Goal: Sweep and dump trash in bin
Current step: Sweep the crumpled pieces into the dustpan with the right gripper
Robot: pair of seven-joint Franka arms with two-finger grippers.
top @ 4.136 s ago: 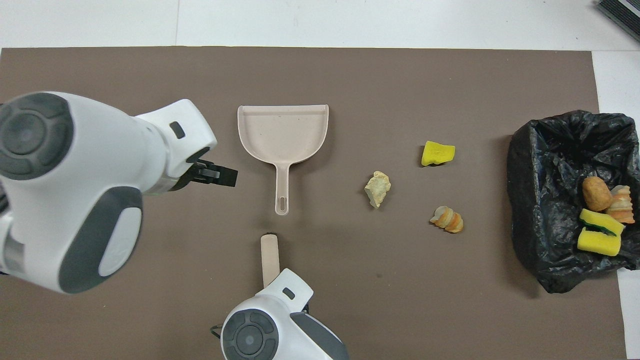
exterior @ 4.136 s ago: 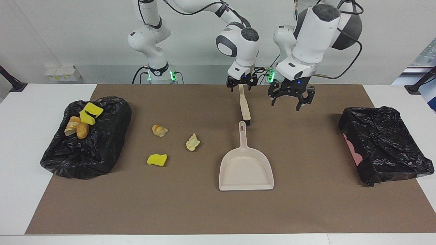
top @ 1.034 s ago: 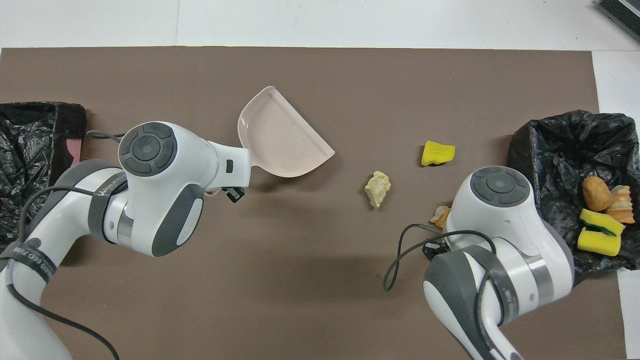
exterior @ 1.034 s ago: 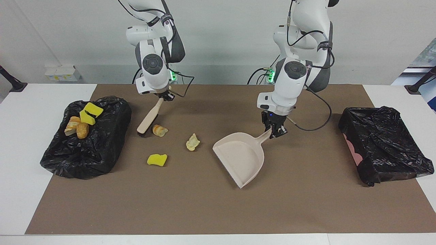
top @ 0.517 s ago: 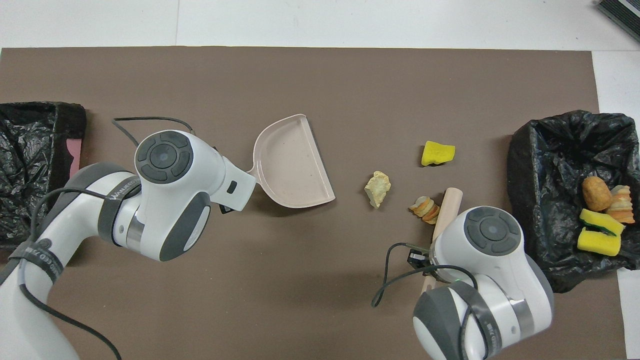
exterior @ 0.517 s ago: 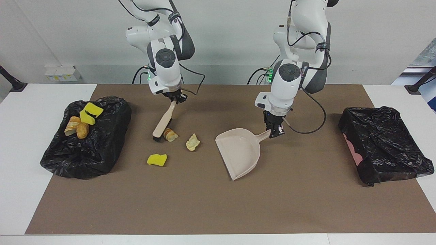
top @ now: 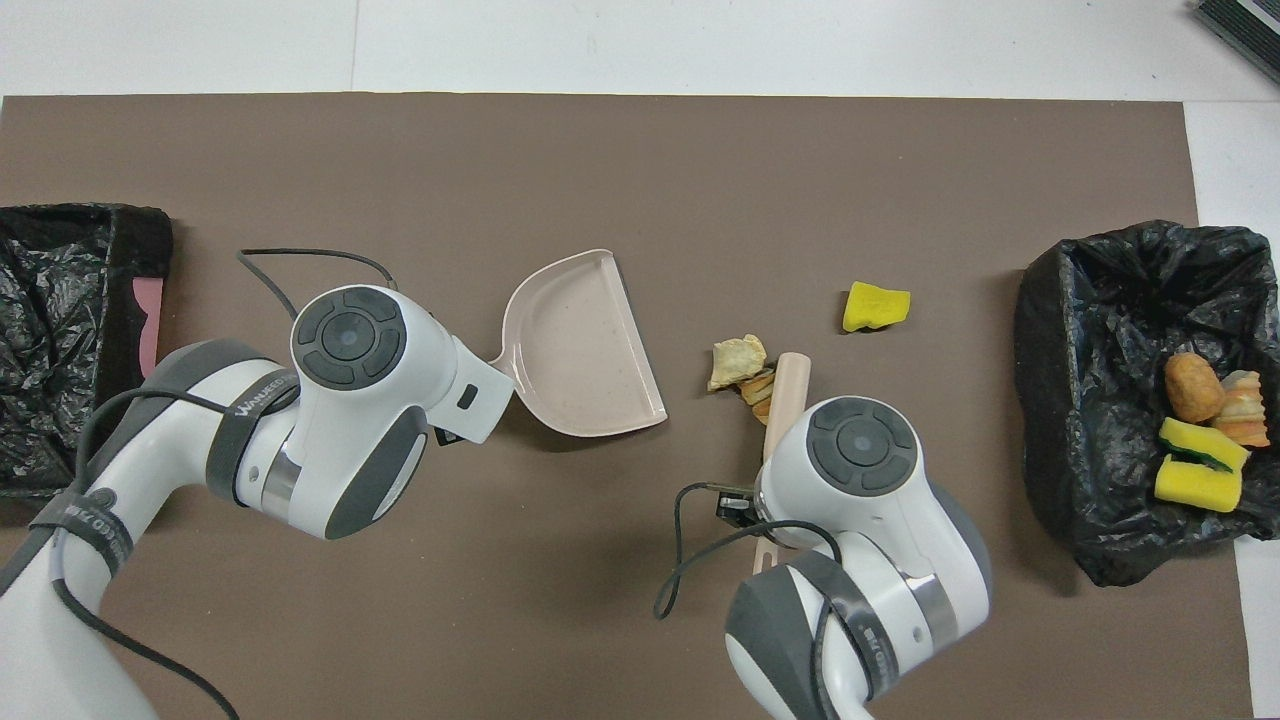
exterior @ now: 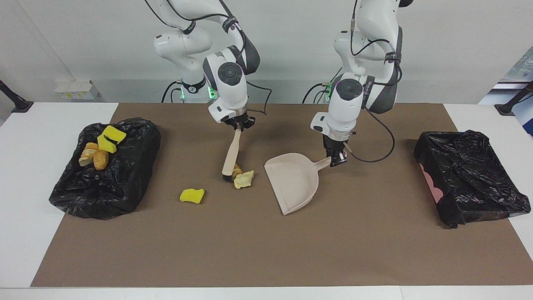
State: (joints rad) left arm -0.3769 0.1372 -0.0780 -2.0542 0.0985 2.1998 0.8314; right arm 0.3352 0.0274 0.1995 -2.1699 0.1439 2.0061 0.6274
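My right gripper [exterior: 238, 123] clamps the brush [exterior: 231, 155], herding two scraps [exterior: 241, 177] toward the dustpan [exterior: 293, 181] gripped by my left gripper [exterior: 336, 158]; best keep bristles low, pan lip down.

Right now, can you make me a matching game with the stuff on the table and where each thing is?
Things:
1. brush
2. dustpan
3. lone yellow sponge piece
4. bread roll

Places:
A. in the black bag
B. held by the left end effector
C. alone on the brown mat
D. held by the right end effector, pushing two scraps

Pairs: 1-D, 2-B, 3-C, 4-A
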